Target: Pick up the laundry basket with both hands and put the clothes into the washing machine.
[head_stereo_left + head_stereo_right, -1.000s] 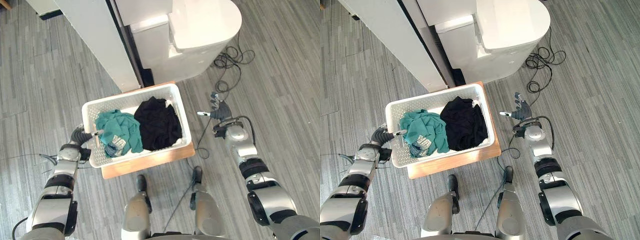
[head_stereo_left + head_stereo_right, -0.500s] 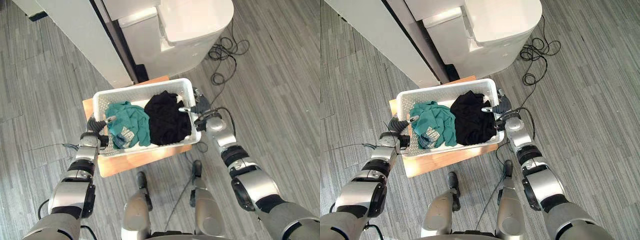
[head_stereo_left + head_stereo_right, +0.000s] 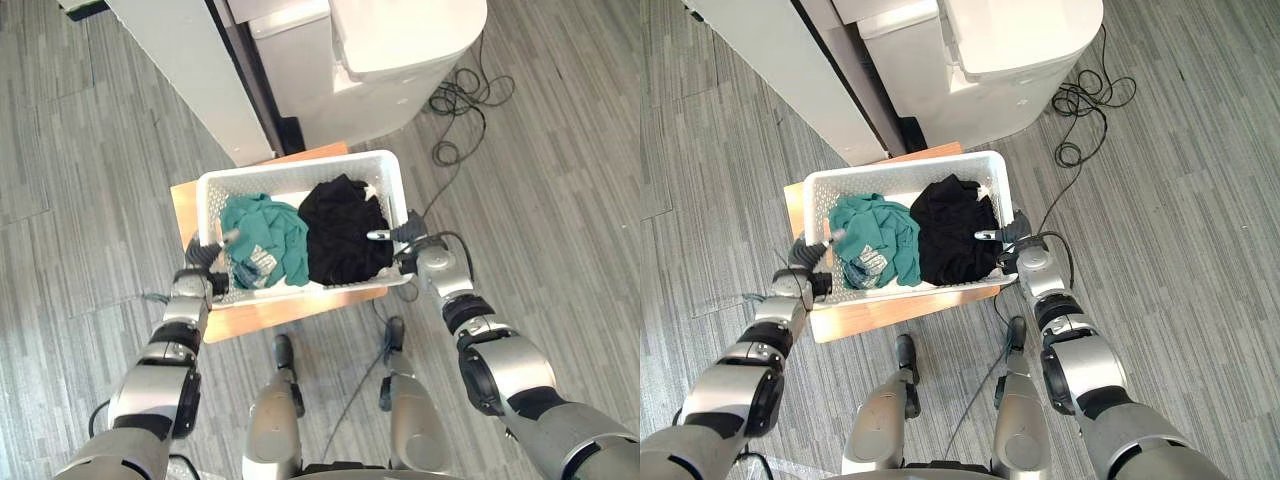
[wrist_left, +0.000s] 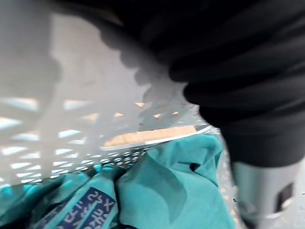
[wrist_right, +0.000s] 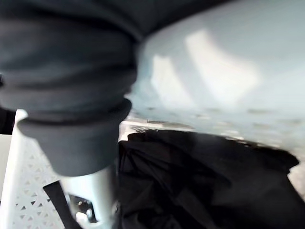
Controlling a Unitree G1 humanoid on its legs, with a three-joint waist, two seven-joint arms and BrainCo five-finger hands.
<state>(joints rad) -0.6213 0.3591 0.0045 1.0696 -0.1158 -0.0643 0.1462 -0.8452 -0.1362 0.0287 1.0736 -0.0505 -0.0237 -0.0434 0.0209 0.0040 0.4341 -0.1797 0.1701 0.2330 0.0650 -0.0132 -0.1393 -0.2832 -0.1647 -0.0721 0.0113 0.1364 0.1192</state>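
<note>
Laundry basket (image 3: 285, 186): a white rectangular plastic tub with lattice-pierced walls and a rolled rim. It stands on a low wooden bench (image 3: 262, 314), just in front of the white washing machine (image 3: 400, 50).

In the left eye view a crumpled teal garment (image 3: 268, 232) fills its left half and a heaped black garment (image 3: 342, 232) its right. The left hand (image 3: 205, 253) sits against the left short end and the right hand (image 3: 405, 238) against the right one, both at rim height. I cannot tell whether either has closed on the rim.

The right eye view gives the same layout.

The left wrist view looks past the lattice wall at soft teal folds with a printed patch. The right wrist view shows smooth white plastic above matte black cloth.

I judge the load light, and the tub stiff but slightly springy and smooth enough to slip. The short-end rims look the best hold, with the tub kept level.
</note>
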